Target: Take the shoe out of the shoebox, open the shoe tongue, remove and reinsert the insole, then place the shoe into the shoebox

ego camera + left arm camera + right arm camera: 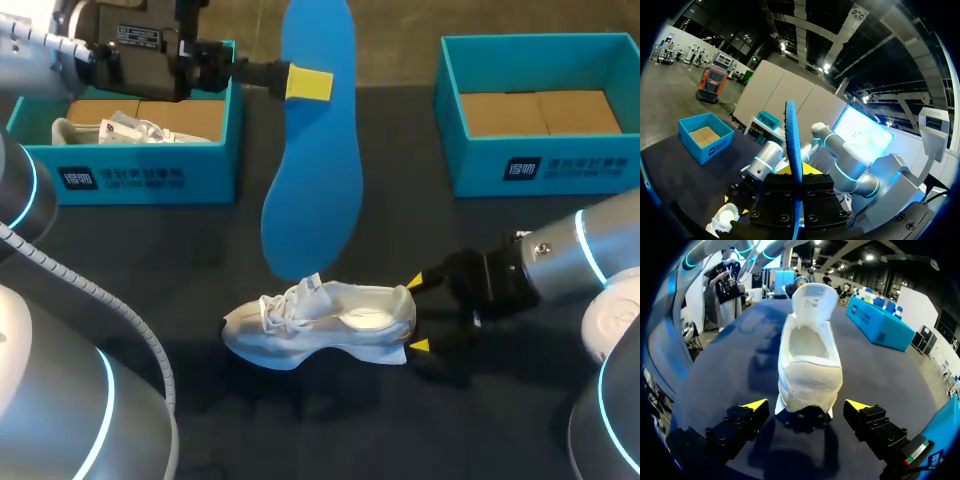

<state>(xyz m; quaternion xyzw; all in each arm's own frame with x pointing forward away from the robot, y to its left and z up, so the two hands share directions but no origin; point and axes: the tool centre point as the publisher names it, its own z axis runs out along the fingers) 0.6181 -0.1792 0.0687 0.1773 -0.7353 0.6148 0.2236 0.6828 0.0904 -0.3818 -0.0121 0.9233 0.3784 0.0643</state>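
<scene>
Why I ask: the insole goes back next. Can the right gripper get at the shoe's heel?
Probably yes: the right gripper stands open, tips either side of the heel of the shoe, nothing between them.

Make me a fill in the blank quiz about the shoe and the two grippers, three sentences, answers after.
1. The left gripper holds the ___ insole up above the table.
2. The white shoe stands on the table with its ___ toward the right gripper.
3. The right gripper is ___, not clamped on the shoe.
Answers: blue; heel; open.
</scene>
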